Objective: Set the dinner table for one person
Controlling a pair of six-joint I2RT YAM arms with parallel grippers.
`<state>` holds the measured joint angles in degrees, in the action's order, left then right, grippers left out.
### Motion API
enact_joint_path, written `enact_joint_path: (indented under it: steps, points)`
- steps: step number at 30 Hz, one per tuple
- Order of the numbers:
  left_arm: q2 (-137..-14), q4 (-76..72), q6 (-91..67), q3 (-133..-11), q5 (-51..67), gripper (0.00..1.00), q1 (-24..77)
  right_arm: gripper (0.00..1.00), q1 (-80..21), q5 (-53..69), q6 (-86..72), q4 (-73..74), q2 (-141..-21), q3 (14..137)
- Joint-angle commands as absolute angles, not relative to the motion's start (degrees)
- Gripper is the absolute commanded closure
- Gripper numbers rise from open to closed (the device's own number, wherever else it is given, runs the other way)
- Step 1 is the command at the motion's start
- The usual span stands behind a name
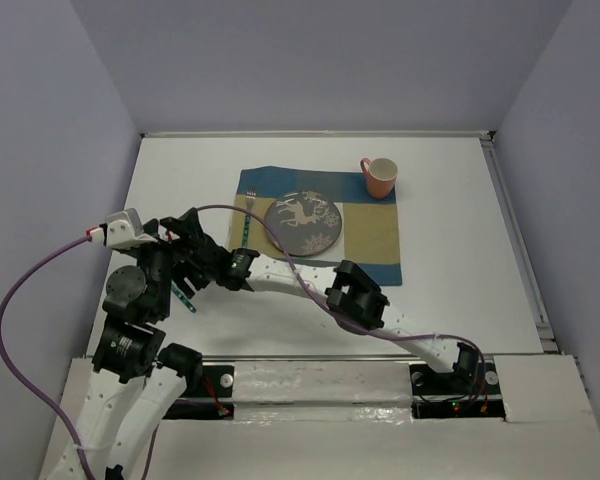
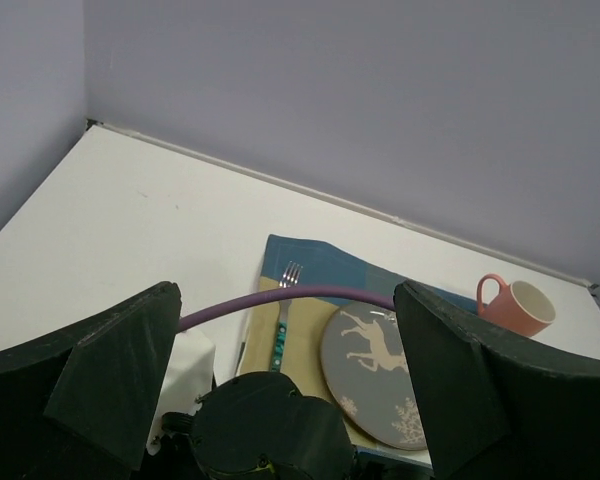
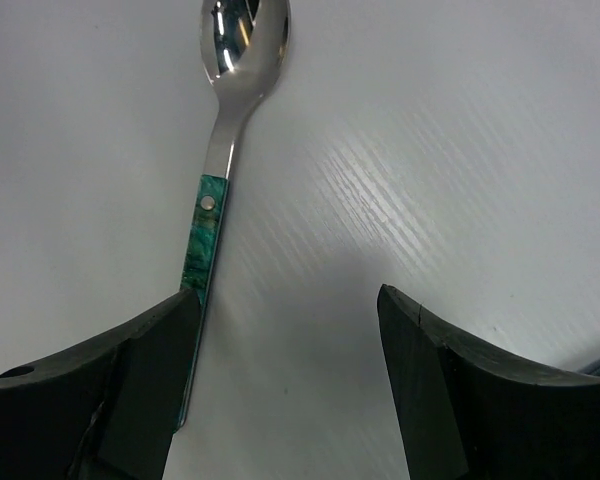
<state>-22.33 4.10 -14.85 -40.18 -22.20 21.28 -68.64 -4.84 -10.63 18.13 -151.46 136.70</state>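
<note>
r gripper [image 3: 287,300] open, low over the white table [image 3: 450,150], holding nothing. spoon [image 3: 212,215] lies flat on the table by one finger, maybe touching it. l gripper [image 2: 285,330] wide open, empty.

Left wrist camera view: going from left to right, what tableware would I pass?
teal-handled fork → grey deer plate → orange mug
</note>
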Motion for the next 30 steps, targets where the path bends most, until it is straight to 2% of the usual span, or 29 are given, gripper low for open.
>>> enact_joint_path:
  steps: [1, 11, 16, 22, 30]
  points:
    - [-22.9, -1.0, -14.8, -39.9, -20.5, 0.01, 19.3, 0.23, -70.2, -3.2, -8.0, 19.7, -152.1, 140.4]
    - [-22.7, -0.4, -14.9, -39.5, -19.3, 0.01, 18.3, 0.26, -72.0, -2.8, -8.1, 19.5, -154.5, 143.3]
    - [-21.4, -0.4, -14.9, -39.4, -19.6, 0.01, 18.1, 0.4, -72.5, -2.5, -8.9, 20.0, -155.0, 141.5]
    - [-20.1, -0.3, -15.0, -39.4, -19.1, 0.01, 17.9, 0.5, -72.5, -4.7, -9.1, 21.6, -155.1, 141.0]
    - [-18.3, -0.4, -15.1, -39.3, -18.5, 0.01, 17.9, 0.5, -72.5, -6.5, -8.8, 26.5, -155.5, 141.4]
